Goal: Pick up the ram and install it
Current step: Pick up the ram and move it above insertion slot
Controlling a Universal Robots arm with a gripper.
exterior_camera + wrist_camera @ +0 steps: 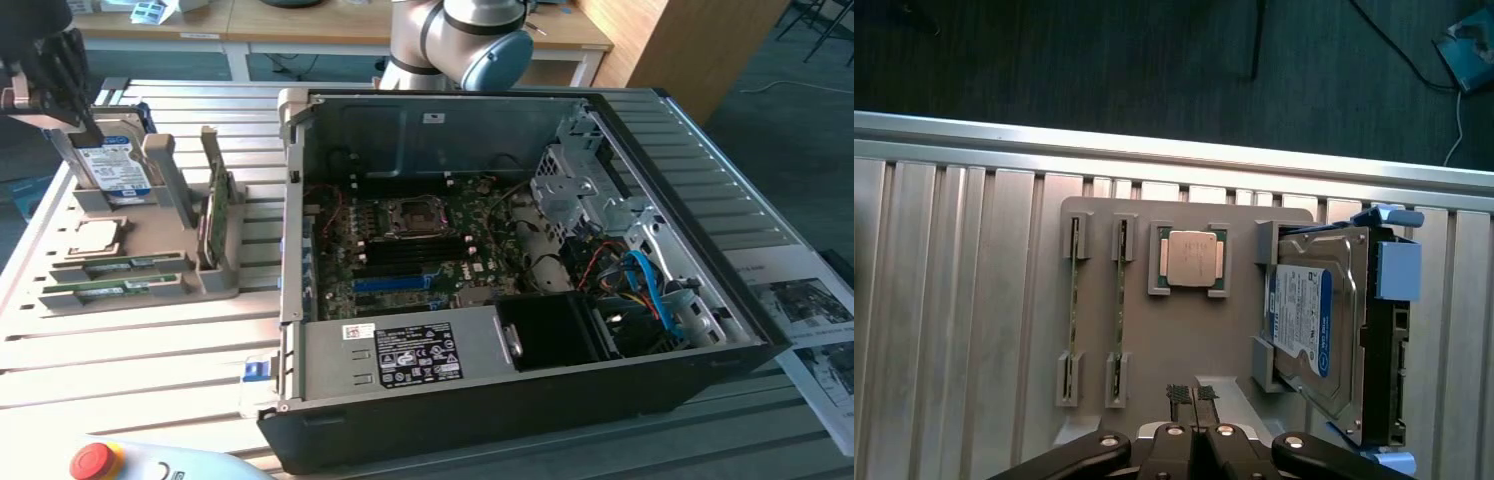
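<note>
Green board with a white label strip, the ram (1075, 310) stands on its long edge, each end caught in a slotted post of a grey holder (1154, 340). A second stick (1120, 310) is held the same way just beside it. The holder sits on the slatted metal worktop (954, 300) close to its edge rail, on the exterior view's left of the open computer case (534, 400). It also carries a processor chip (1192, 258) and a hard drive (1309, 320) with a blue label. In the exterior view a taller green card (218, 215) stands upright on the side towards the case. The tool (1192, 393) hangs over the holder, its two pads pressed together with nothing between them. It is nearer the processor than either stick and touches neither. The ram looks light and stiff, but thin enough to crack or flex if twisted. Its flat faces are probably smooth and a little slippery, with small parts that would not take a hard squeeze. The best hold seems to be across the two faces at the middle of the upper long edge, in the bare stretch between the posts, with the lower contact edge left untouched.
</note>
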